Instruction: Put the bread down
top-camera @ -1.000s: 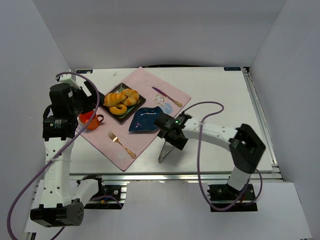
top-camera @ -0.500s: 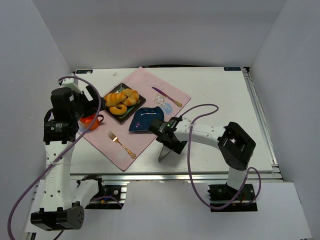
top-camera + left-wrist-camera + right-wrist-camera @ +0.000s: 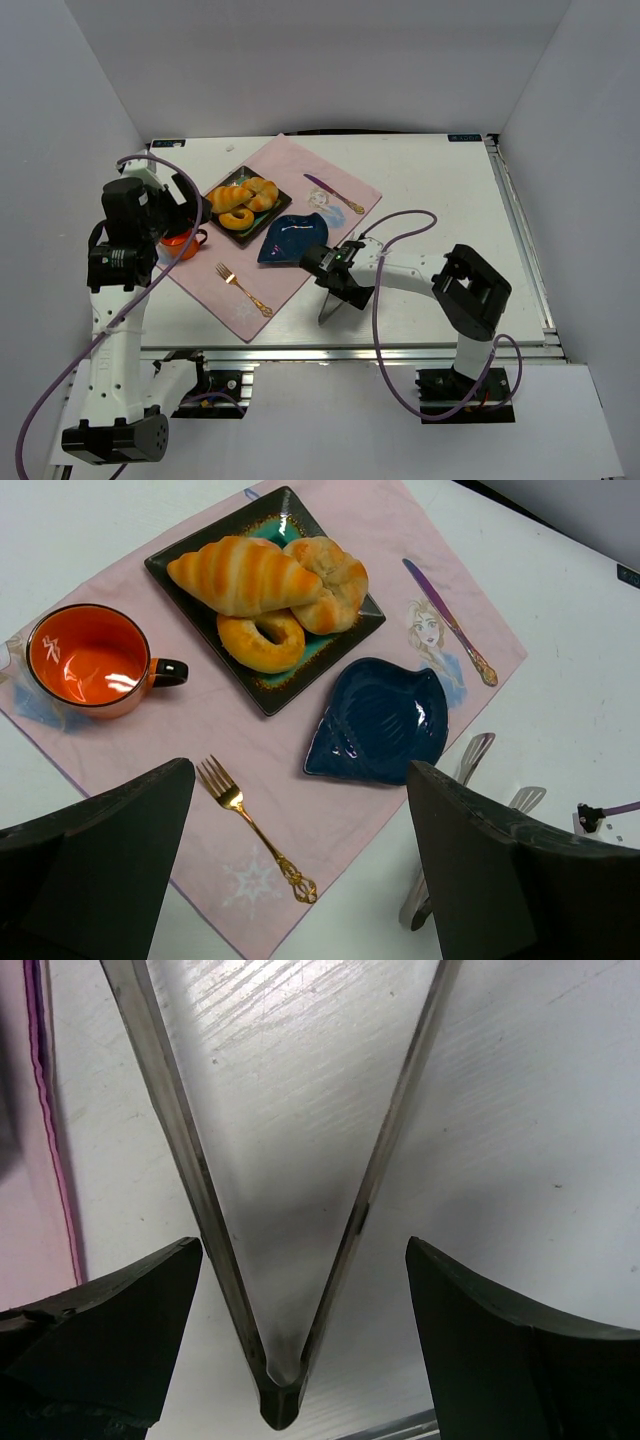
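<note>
Orange cup (image 3: 88, 660) sat at the left of the left wrist view, on the pink placemat (image 3: 180, 725). Below it the left gripper (image 3: 300, 767) hung above the mat with its fingers spread wide, holding nothing. A gold fork (image 3: 255, 830) lay between those fingers. Right of the cup, at upper centre, the bread (image 3: 245, 575) rested on the black square plate (image 3: 262, 698), touching a ring-shaped bread (image 3: 262, 640) and a twisted bun (image 3: 330, 575). Further right came an empty blue leaf-shaped dish (image 3: 380, 720), then a purple knife (image 3: 445, 620). Off the mat, on the white table (image 3: 560, 680), lay metal tongs (image 3: 278, 1400). The right gripper (image 3: 302, 1245) stood over their hinge end, fingers wide apart on either side, not clamping them.
</note>
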